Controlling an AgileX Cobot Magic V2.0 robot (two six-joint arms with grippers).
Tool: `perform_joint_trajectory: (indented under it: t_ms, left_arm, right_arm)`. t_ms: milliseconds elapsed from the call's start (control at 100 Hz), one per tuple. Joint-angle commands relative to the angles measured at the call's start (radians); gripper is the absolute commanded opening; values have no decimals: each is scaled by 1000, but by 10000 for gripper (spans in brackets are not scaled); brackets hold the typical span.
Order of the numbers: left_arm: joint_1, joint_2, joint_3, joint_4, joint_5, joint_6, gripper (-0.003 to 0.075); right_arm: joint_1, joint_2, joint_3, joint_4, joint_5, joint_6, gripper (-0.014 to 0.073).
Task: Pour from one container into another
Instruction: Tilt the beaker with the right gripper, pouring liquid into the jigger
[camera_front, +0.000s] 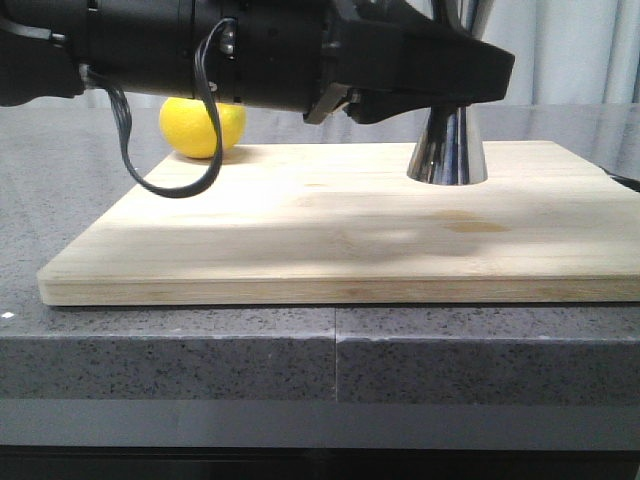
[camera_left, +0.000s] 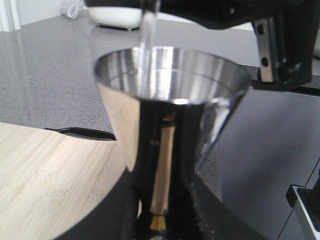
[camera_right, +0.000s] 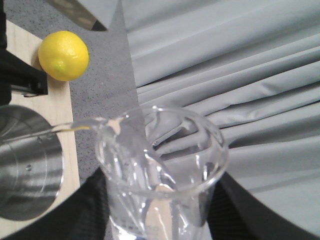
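Jigger (camera_left: 170, 90): we count one, upright above the board, the left gripper's (camera_left: 165, 220) jaws closed on its waist.
Beaker (camera_right: 160, 165): we count one, tipped above the jigger, clamped in the right gripper (camera_right: 160, 220); a thin stream (camera_left: 145, 50) falls into the cup.
Lemon (camera_front: 202, 126): one, at the board's far edge.
Board (camera_front: 340, 240): one.

Front low, level — wrists close, sharing jigger (camera_left: 170, 100).
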Motion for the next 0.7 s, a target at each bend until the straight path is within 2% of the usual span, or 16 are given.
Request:
perform_joint_trajectory:
  t_ms: [0,690]
  left_arm:
    - [-4,-55,-30,-48,-61,-7,-21]
    - [-4,-55,-30,-48,-60,-7,-21]
  right_arm:
    - [0,-22,-40,-4,-15,-5,261]
    - [0,-22,-40,-95,31,-5,261]
